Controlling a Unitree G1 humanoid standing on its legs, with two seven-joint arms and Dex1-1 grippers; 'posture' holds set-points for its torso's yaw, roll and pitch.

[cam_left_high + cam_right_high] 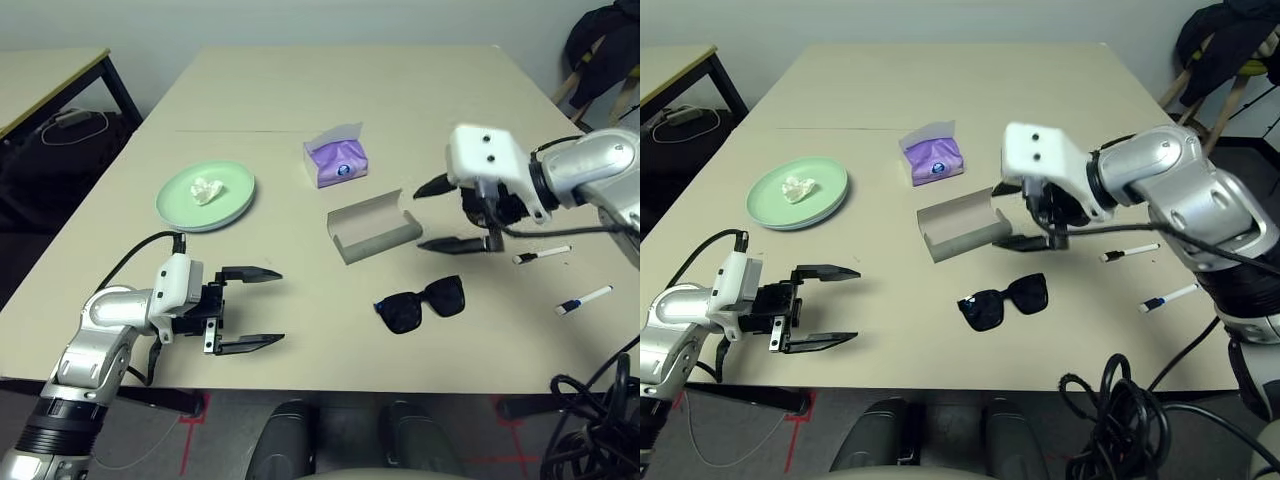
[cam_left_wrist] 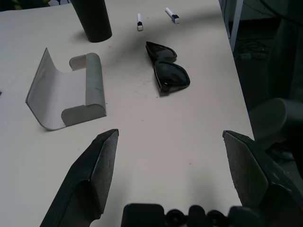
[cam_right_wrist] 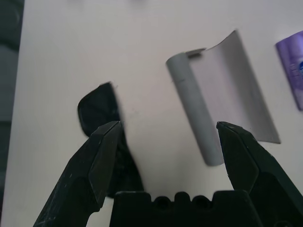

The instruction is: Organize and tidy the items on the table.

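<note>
Two tools, both spread wide, both empty.

Right tool hangs above the surface, tilted down and pointing toward the robot's left. Its wrist view looks down at a slant between case and sunglasses: grey case by one finger, dark lens of the sunglasses by the other. Case lies open, lid flap up, long axis roughly across the surface, tube side toward the robot. Right tool sits just beside the case's right end in the head views, above it, not touching.

Sunglasses lie folded flat, near the front edge, just in front of the case and apart from it; long axis left-right, slightly skewed. My read: next job is glasses into case, and the right arm is clearly nearer to both. The tool would need to come down and toward the robot to reach the frame.

Left tool sits low at the front left, pointing right across the surface, fingers level. Sunglasses are well to its right.

Further out: two markers right of the sunglasses, white with dark caps, lying apart. Purple tissue pack behind the case. Green plate with crumpled tissue on it, back left. Black cup shows in the left wrist view, beyond the case.

Tissue pack has a small round logo; not readable. No other legible writing.
</note>
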